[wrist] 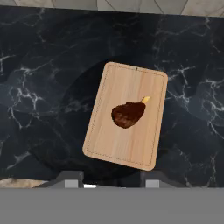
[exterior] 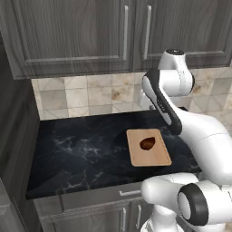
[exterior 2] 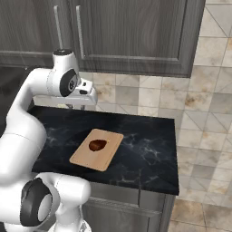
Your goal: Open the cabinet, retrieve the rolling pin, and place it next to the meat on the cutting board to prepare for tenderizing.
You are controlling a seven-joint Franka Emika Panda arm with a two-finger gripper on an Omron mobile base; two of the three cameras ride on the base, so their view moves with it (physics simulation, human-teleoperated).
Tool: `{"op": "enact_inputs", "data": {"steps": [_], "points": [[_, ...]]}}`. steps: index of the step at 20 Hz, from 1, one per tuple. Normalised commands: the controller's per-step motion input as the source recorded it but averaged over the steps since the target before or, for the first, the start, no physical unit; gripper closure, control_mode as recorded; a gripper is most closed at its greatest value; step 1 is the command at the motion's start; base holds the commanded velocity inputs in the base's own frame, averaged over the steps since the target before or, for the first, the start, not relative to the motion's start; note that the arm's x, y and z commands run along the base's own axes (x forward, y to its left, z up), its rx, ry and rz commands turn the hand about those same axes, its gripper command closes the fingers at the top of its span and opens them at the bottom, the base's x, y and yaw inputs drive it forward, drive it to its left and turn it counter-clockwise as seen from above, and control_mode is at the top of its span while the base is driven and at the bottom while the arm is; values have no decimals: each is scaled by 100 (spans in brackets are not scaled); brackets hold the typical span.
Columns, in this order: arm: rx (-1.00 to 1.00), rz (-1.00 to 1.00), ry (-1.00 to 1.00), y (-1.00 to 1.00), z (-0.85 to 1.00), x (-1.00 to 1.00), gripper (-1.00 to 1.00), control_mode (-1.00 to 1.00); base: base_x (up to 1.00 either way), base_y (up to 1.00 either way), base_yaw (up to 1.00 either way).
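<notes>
Your hand [wrist: 109, 178], empty with tips apart, hovers above the dark reddish-brown meat [wrist: 127, 115]; reach next for the shut dark grey wood-grain cabinet [exterior: 81, 34].

Kitchen, marble counter [exterior: 81, 149], tiled backsplash [exterior: 86, 97], cabinet [exterior: 72, 31]

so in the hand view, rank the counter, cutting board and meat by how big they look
1. the black marble counter, spanning nearly the whole view
2. the cutting board, lying on it
3. the meat, a small lump near the board's middle
</notes>
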Motion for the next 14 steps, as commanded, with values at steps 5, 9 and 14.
{"op": "enact_inputs", "data": {"steps": [5,9,14], "points": [[0,0,-3,0,0,-3,-100,-100,0,0,0],[0,0,-47,1,16,-53,-100,-100,0,0,0],[0,0,-60,0,43,-51,-100,-100,0,0,0]]}}
